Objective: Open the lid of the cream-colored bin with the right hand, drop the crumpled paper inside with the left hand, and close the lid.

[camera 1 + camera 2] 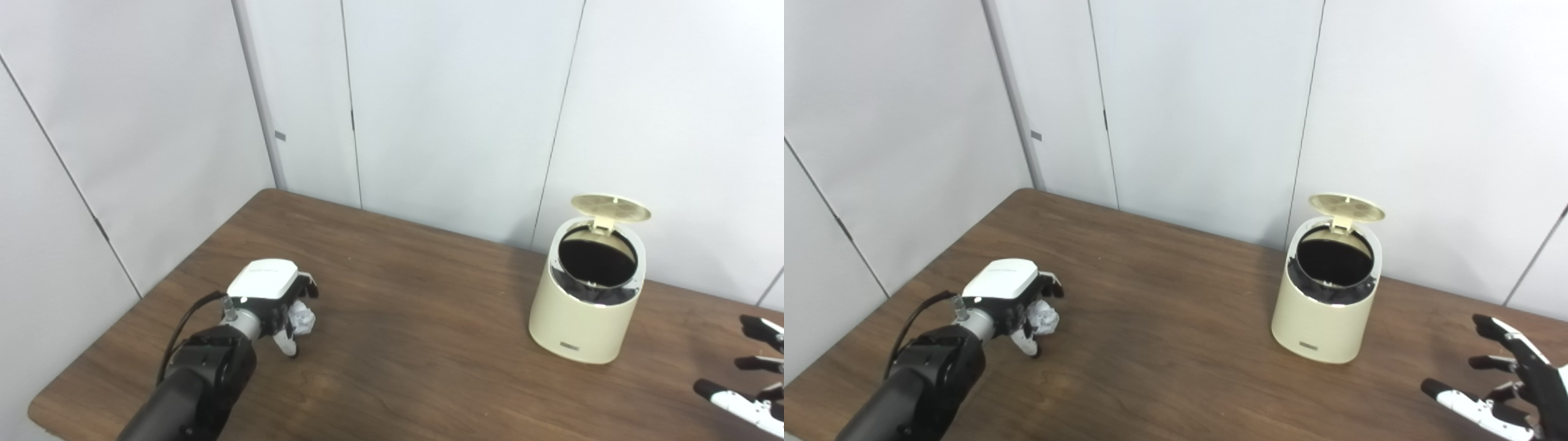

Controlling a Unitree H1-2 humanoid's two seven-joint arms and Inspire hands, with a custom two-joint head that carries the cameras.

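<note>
My left hand (pixel 1013 300) is low over the near left part of the brown table (pixel 1164 343), its white back turned up. Its fingers (pixel 1029 344) are curled around the crumpled paper (pixel 1044 318), which shows white between them; one fingertip reaches down to the tabletop, and I cannot tell whether the paper itself rests on the wood or sits just above it.

The cream-colored bin (pixel 582 318) stands upright on the right side of the table, towards the far edge and close to the white wall panels (pixel 429 110). Its round lid (pixel 610 208) is swung up and back on the hinge at the far side of the rim, so the dark mouth lies open, with a black liner showing inside. A small dark label sits low on its near face.

My right hand (pixel 1516 383) is at the near right corner, well apart from the bin. Its fingers (pixel 1503 331) are spread wide and hold nothing. The paper and the bin are well apart, with bare wood between them.
</note>
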